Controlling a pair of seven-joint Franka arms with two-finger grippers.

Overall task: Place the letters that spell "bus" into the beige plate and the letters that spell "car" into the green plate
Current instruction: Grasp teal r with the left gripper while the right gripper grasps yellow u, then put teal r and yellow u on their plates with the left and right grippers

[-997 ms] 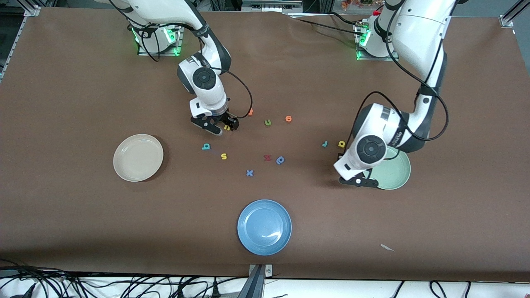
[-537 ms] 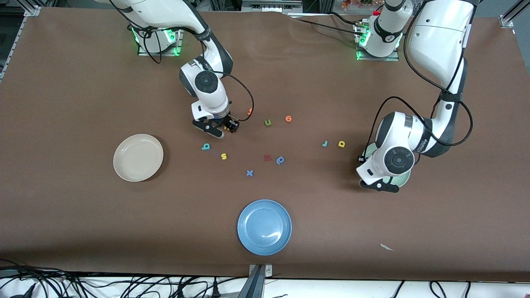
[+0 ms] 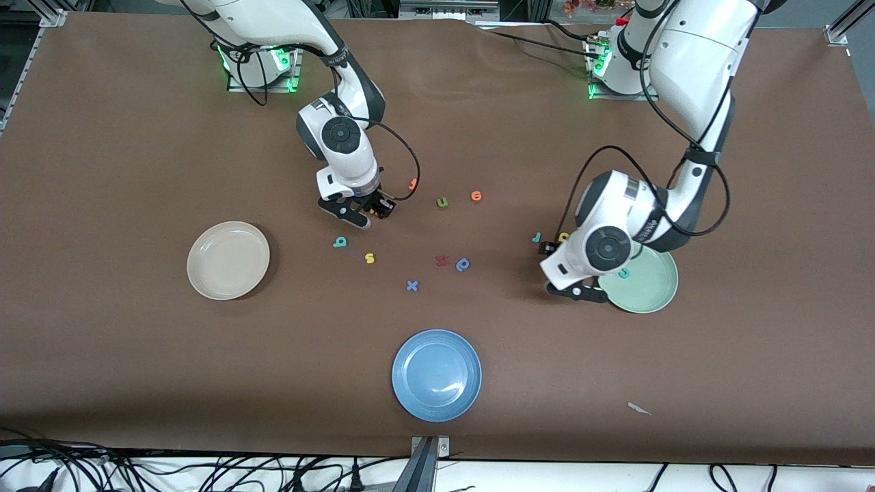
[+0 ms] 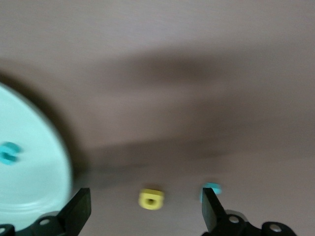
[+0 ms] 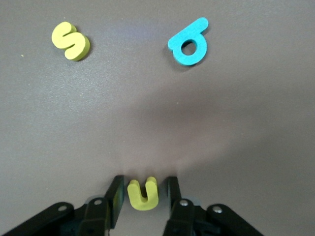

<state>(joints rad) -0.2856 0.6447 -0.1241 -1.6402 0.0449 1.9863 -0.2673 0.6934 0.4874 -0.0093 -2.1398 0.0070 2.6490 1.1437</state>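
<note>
My right gripper (image 3: 374,210) (image 5: 144,179) is down at the table with the yellow "u" (image 5: 142,193) between its fingers. A narrow gap shows on each side, so it is open. The teal "b" (image 3: 340,242) (image 5: 188,43) and yellow "s" (image 3: 370,257) (image 5: 71,41) lie between it and the beige plate (image 3: 227,263). My left gripper (image 3: 564,270) (image 4: 146,191) is wide open over the table beside the green plate (image 3: 653,290), with the yellow "a" (image 3: 563,237) (image 4: 151,198) below it and the teal "r" (image 3: 536,238) (image 4: 211,189) close by. The teal "c" (image 3: 623,273) (image 4: 9,152) lies in the green plate.
A blue plate (image 3: 436,374) sits nearest the front camera. Other loose letters lie mid-table: green "u" (image 3: 442,202), orange "o" (image 3: 476,196), another orange letter (image 3: 413,184), a red letter (image 3: 441,260), a blue "p"-like letter (image 3: 463,264) and a blue "x" (image 3: 411,285).
The left gripper opened over the green plate, left the teal "c" in it and swung to the "a" and "r". The right gripper's fingers narrowed around the yellow "u".
</note>
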